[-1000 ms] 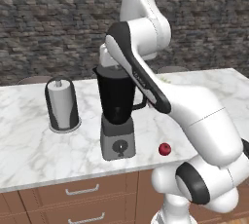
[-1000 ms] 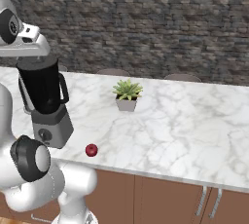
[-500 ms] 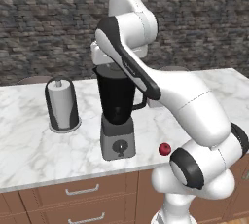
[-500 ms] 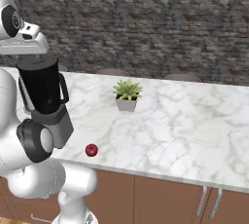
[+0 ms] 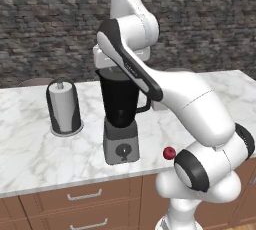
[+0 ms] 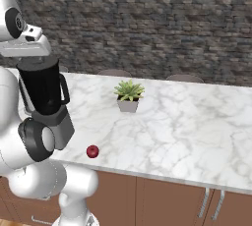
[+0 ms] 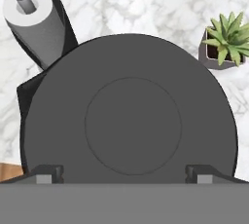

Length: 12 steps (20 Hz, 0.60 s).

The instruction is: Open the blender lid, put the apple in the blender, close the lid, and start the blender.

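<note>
Marble counter (image 6: 187,122) runs below a dark stone wall. On it the blender (image 5: 120,119) stands with the lid (image 7: 131,116) on its jar. Directly above the lid hangs the gripper (image 7: 124,173), fingers (image 7: 48,173) spread wide, holding nothing. The apple (image 5: 169,153) lies at the blender's 4 o'clock near the counter edge, the paper-towel roll (image 5: 63,106) at 9 o'clock, the plant (image 6: 129,95) behind.

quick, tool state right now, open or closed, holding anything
Tool: open, fingertips spread wide just above the blender lid, holding nothing.
</note>
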{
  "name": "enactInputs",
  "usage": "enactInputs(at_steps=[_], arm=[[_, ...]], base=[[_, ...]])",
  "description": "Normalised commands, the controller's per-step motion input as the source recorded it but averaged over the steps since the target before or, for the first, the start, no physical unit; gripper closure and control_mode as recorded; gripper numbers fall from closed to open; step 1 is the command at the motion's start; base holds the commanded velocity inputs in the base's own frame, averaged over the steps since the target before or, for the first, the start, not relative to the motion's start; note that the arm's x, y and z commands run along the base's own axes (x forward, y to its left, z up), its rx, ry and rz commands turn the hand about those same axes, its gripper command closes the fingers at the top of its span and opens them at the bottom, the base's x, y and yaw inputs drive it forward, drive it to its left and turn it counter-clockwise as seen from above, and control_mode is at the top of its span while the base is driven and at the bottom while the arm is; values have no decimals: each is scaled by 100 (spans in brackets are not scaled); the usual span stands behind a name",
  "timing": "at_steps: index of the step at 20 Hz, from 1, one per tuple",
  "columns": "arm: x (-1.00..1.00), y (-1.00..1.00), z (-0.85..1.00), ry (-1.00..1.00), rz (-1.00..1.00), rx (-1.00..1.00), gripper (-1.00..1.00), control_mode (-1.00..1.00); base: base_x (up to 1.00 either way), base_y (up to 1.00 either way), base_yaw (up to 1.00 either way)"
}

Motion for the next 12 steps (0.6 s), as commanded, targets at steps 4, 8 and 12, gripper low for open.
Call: enactInputs(at_steps=[4, 8, 12], arm=[[16, -10, -22, 0, 0, 0, -100, -100], [28, 0, -18, 0, 0, 0, -100, -100], [22, 0, -14, 0, 0, 0, -100, -100]], base=[[0, 0, 0], [0, 0, 0], [0, 0, 0]])
